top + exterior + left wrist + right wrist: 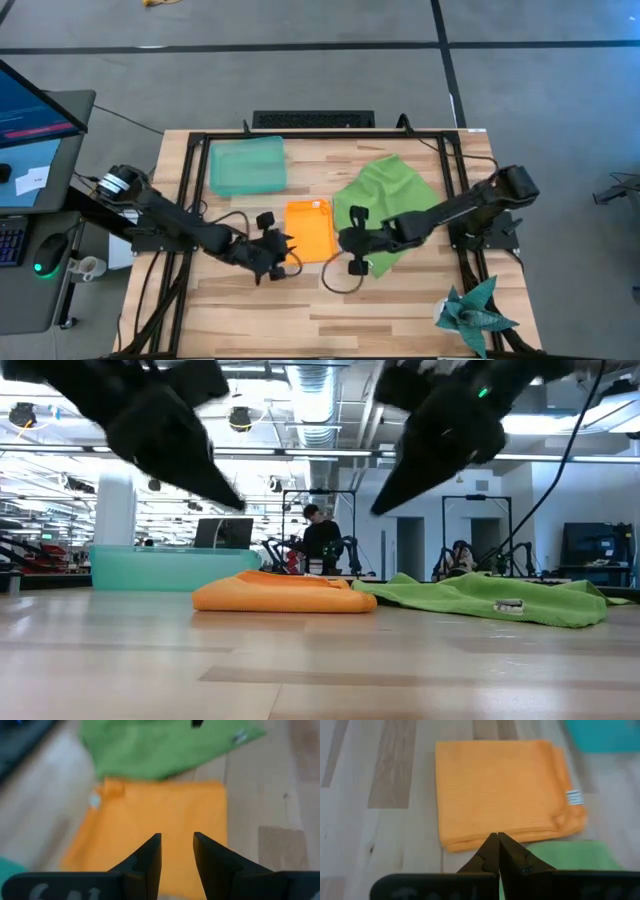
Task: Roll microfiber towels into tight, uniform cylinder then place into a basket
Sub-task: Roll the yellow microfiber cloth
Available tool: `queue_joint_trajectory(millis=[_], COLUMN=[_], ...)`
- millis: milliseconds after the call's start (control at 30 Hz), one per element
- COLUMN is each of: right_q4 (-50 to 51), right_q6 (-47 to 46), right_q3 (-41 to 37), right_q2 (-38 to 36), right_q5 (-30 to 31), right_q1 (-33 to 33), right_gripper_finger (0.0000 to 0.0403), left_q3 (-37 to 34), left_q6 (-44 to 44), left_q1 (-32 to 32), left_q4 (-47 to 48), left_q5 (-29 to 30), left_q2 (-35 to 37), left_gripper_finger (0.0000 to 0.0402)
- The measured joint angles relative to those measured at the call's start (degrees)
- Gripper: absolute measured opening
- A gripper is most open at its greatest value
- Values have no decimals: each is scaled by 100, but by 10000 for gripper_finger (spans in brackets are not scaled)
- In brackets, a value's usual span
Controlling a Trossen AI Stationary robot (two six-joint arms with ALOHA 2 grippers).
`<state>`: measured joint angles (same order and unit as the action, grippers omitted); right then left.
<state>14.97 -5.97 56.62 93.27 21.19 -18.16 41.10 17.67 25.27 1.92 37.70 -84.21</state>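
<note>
Orange towel (311, 231) lies folded flat at table centre, a neat rectangle with a small white tag at its far corner. Green towel (385, 209) lies spread and rumpled at its 3 o'clock, one edge just beside or slightly under the orange one; can't tell which. Basket (247, 165) sits at 11 o'clock from the orange towel, near the far edge of the table (400, 310), nothing visible in it.

Left gripper (281, 249) is at the orange towel's 8 o'clock corner, above the table surface in the low view. Its fingers (148, 859) are partly apart with a narrow gap and nothing between them; the orange cloth is visible through the gap.

Right gripper (352, 243) is at the towel's 4 o'clock, over the seam between orange and green. Fingertips pressed together, gripping nothing, raised off the table.

Spiky teal star thing (474, 310) at the near-right corner, well apart from the towels.
</note>
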Motion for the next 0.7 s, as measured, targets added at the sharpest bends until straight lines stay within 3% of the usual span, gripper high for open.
queue_joint_trajectory(millis=[167,400,700], right_q4=[618,1690,2230], right_q6=[60,60,30], right_q3=[0,-2,-2], right_q2=[-345,-426,-426], right_q5=[1012,2077,2094], right_q1=[-557,-1142,-1258], right_gripper_finger=[23,21,21], left_q3=[2,272,845], left_q6=[-899,-1422,-1696], left_q1=[566,1076,1399], left_q4=[-130,-254,357], left_q5=[604,710,1628], left_q2=[257,258,258], left_gripper_finger=[105,105,105])
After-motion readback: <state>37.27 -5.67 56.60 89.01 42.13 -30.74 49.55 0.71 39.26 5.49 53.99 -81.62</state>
